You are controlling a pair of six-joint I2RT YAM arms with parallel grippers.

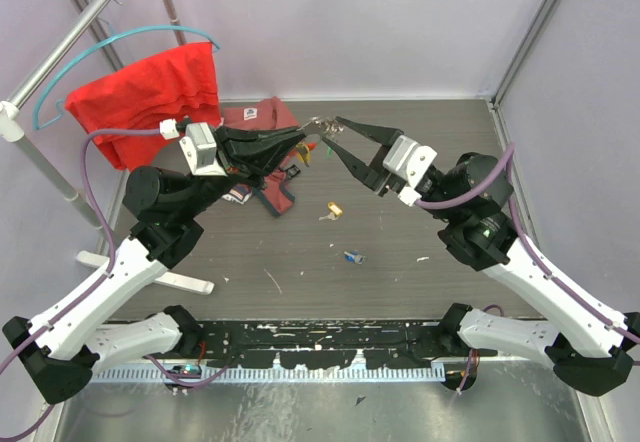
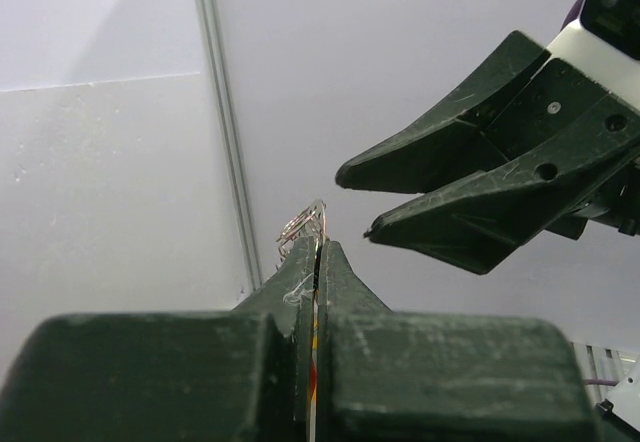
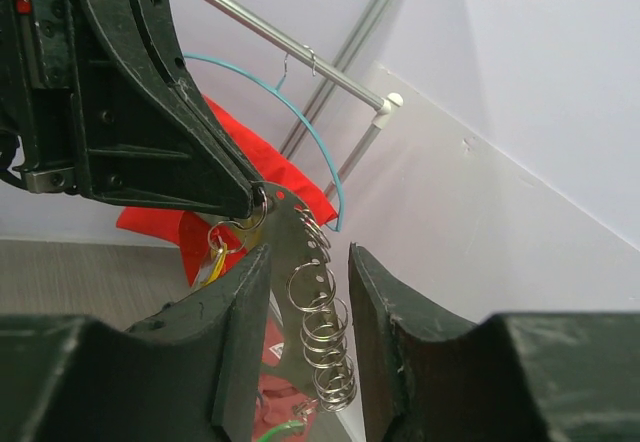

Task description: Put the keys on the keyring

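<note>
- Left: the left gripper is pinching the keyring between fully closed fingers, holding it in the air well above the table. The step in hand is judged to be presenting the rings to the other arm. For that, this pinch needs to be firm and motionless so that the rings are not swinging.
- Centre, above: the keyring is hanging as a flat metal strip carrying a column of small split rings. A yellow-headed key is apparently dangling near its upper end, though its attachment cannot be made out.
- Centre, below: a gold key and a blue key are lying loose on the table, apart from each other and not yet threaded.
- Right: the right gripper is standing partly open, its two fingers straddling the column of rings. It is gripping nothing, and whether a fingertip is grazing the strip cannot be told.
- Right, technique: any closing is best done slowly and onto a single ring, square to the strip, so that neighbouring rings are not being caught or twisted.
</note>
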